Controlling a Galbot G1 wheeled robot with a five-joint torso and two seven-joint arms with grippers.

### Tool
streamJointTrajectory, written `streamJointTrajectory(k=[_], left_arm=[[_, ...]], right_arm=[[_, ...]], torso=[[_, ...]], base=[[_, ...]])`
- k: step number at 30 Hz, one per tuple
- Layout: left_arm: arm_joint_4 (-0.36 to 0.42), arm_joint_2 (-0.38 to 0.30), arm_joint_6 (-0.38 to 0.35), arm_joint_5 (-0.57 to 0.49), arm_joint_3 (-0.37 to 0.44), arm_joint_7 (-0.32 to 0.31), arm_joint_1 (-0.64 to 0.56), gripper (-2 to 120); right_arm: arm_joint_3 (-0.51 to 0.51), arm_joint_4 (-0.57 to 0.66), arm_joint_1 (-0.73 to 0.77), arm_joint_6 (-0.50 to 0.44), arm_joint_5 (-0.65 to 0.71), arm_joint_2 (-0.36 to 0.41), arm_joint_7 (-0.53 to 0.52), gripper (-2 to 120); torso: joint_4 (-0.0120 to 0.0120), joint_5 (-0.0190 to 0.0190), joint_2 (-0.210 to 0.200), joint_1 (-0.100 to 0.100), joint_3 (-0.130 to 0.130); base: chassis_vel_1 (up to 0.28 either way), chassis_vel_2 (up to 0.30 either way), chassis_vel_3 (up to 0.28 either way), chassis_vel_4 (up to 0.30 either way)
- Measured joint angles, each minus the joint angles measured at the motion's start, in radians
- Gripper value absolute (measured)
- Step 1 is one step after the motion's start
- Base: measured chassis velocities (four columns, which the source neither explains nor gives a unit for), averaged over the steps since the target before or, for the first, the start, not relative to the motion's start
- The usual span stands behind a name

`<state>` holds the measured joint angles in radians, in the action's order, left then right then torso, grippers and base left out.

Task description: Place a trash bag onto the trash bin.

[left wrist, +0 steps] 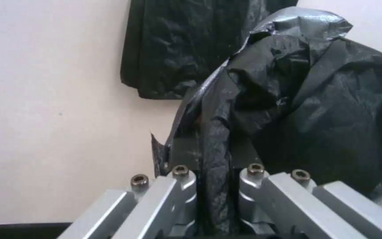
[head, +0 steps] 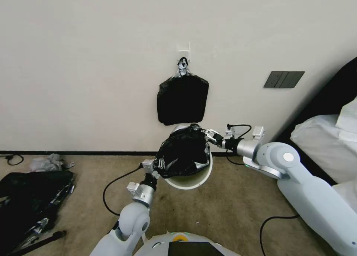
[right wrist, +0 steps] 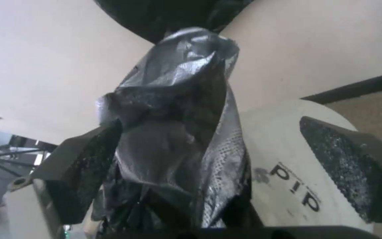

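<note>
The cream-white trash bin [head: 193, 180] stands on the carpet against the wall. A crinkly black trash bag [head: 184, 151] lies bunched over its mouth, covering most of the opening. My left gripper [head: 159, 164] is at the bag's near left edge, and the left wrist view shows it [left wrist: 217, 199] shut on a fold of the trash bag [left wrist: 306, 99]. My right gripper [head: 205, 131] is at the bag's far right side. In the right wrist view its fingers [right wrist: 85, 166] stand wide apart, and a fold of the trash bag [right wrist: 177, 116] lies against one pad above the bin [right wrist: 284, 149].
A flat bundle of black bags [head: 182, 99] hangs from a wall hook just above the bin. A dark heap [head: 29, 196] and a grey crumpled wad [head: 46, 163] lie on the floor at left. Cables [head: 111, 189] cross the carpet. A white bed [head: 327, 144] stands at right.
</note>
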<state>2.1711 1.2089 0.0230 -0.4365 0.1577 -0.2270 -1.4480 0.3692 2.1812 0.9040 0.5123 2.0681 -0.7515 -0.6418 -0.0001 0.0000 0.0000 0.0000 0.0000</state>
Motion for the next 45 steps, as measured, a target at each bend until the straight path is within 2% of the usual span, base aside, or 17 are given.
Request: streamJointTrajectory(k=[2,5,7,8,9,11,12,14,15,18,19,22,25,27,29,35,45], left_arm=[[0.000,0.000,0.000,0.002,-0.002,0.000,0.000,5],[0.003,0.000,0.000,0.011,-0.004,0.000,-0.002,5],[0.003,0.000,0.000,0.014,-0.004,0.000,-0.003,5],[0.003,0.000,0.000,0.017,-0.004,0.000,-0.005,5],[0.003,0.000,0.000,0.017,-0.004,0.000,-0.005,5],[0.003,0.000,-0.001,0.023,-0.004,0.000,-0.010,5],[0.003,0.000,-0.001,0.023,-0.004,0.000,-0.010,5],[0.004,0.001,-0.001,0.025,-0.004,0.000,-0.013,5],[0.004,0.001,-0.001,0.025,-0.004,0.000,-0.013,5],[0.004,0.001,-0.001,0.026,-0.004,0.000,-0.014,5],[0.004,0.001,-0.001,0.026,-0.004,0.000,-0.014,5],[0.007,0.000,-0.001,0.026,-0.003,0.000,-0.014,5],[0.009,0.000,-0.001,0.026,-0.001,-0.001,-0.015,5],[0.009,0.000,-0.001,0.026,0.000,-0.001,-0.016,5],[0.009,0.001,-0.001,0.025,0.000,-0.001,-0.019,5],[0.008,0.006,-0.002,0.011,0.002,-0.001,-0.023,5],[0.028,0.025,-0.006,-0.110,0.024,-0.003,-0.031,5]], right_arm=[[-0.001,0.001,0.000,0.000,-0.001,-0.002,0.000,97],[-0.003,0.001,-0.001,0.000,-0.005,-0.007,0.001,86],[-0.003,0.001,-0.001,0.000,-0.005,-0.007,0.002,84],[-0.001,0.003,0.000,0.000,-0.006,-0.006,0.004,78],[-0.001,0.003,0.000,0.000,-0.006,-0.006,0.004,78],[0.001,0.011,0.005,0.000,-0.007,-0.005,0.007,65],[0.001,0.011,0.005,0.000,-0.007,-0.005,0.007,65],[0.001,0.019,0.011,0.000,-0.009,-0.007,0.011,54],[0.001,0.019,0.011,0.000,-0.009,-0.007,0.011,54],[0.001,0.025,0.018,0.001,-0.012,-0.009,0.015,39],[0.001,0.025,0.018,0.001,-0.012,-0.009,0.015,39],[0.001,0.026,0.019,0.001,-0.017,-0.009,0.020,29],[0.004,0.026,0.021,0.002,-0.021,-0.006,0.025,14],[0.007,0.026,0.023,0.002,-0.022,-0.004,0.027,11],[0.012,0.028,0.029,0.002,-0.024,0.000,0.032,1],[0.020,0.032,0.037,0.002,-0.025,0.006,0.036,0],[0.061,0.020,0.099,0.003,-0.039,0.051,0.046,0]], torso=[[0.0000,-0.0001,0.000,0.000,0.000],[0.0001,0.0000,0.000,0.000,0.000],[0.0001,-0.0001,0.000,0.000,0.000],[0.0001,0.0000,0.000,0.000,0.000],[0.0001,0.0000,0.000,0.000,0.000],[0.0000,0.0000,0.000,0.000,0.000],[0.0000,0.0000,0.000,0.000,0.000],[0.0001,-0.0001,0.000,0.000,0.000],[0.0001,-0.0001,0.000,0.000,0.000],[0.0000,-0.0001,0.000,0.000,0.000],[0.0000,-0.0001,0.000,0.000,0.000],[0.0000,0.0000,0.000,0.000,0.000],[0.0001,-0.0001,0.000,0.000,0.000],[0.0001,0.0000,0.000,0.000,0.000],[0.0001,0.0000,0.000,0.000,0.000],[0.0001,0.0000,0.000,0.000,0.000],[0.0000,0.0000,0.000,0.000,0.000]], base=[[0.000,0.000,0.000,0.000],[0.000,0.000,0.000,0.000],[0.000,0.000,0.000,0.000],[0.000,0.000,0.000,0.000],[0.000,0.000,0.000,0.000],[0.000,0.000,0.000,0.000],[0.000,0.000,0.000,0.000],[0.000,0.000,0.000,0.000],[0.000,0.000,0.000,0.000],[0.000,0.000,0.000,0.000],[0.000,0.000,0.000,0.000],[0.000,0.000,0.000,0.000],[0.000,0.000,0.000,0.000],[0.000,0.000,0.000,0.000],[0.000,0.000,0.000,0.000],[0.000,0.000,0.000,0.000],[0.000,0.000,0.000,0.000]])
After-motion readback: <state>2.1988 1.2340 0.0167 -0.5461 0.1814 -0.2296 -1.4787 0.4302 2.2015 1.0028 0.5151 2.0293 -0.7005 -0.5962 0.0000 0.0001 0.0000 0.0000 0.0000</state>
